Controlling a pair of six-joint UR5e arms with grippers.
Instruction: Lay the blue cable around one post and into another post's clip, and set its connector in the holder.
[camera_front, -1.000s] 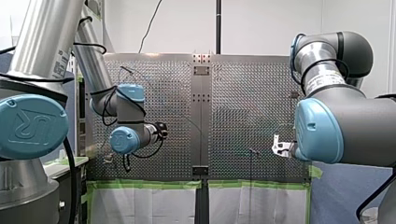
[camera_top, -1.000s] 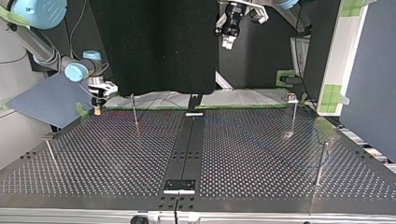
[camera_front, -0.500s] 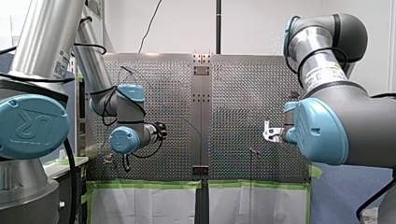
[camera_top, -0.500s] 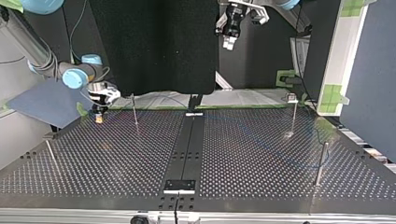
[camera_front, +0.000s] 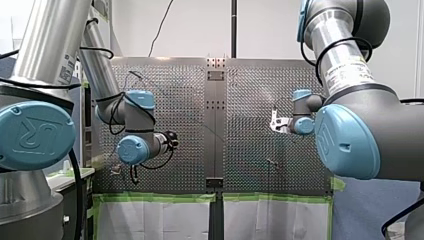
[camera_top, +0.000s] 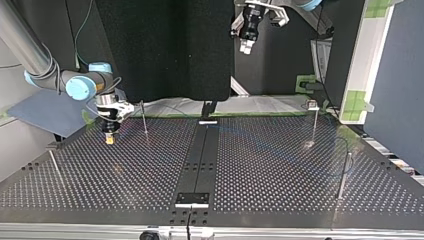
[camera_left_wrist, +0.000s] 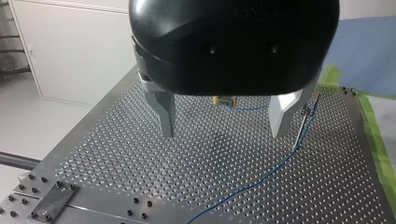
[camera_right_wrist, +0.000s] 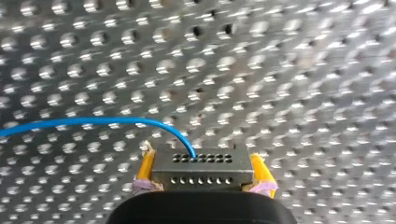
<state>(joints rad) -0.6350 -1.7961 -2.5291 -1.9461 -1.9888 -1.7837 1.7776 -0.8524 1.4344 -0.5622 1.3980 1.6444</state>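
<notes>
While right claw (camera_right_wrist: 201, 156) clamps connector (camera_right_wrist: 201, 172), left claw (camera_left_wrist: 222, 133) spread, perforated table (camera_top: 280, 175), white wall (camera_front: 200, 27).

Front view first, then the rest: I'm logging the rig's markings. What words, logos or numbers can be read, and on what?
"UR", a raised logo on the large blue round joint cap of my left arm.
White label on my left arm's silver tube: too small to read.
White label on my right arm's silver tube: blurred, unreadable.
Black connector block, right wrist view: rows of holes, no text.
</notes>
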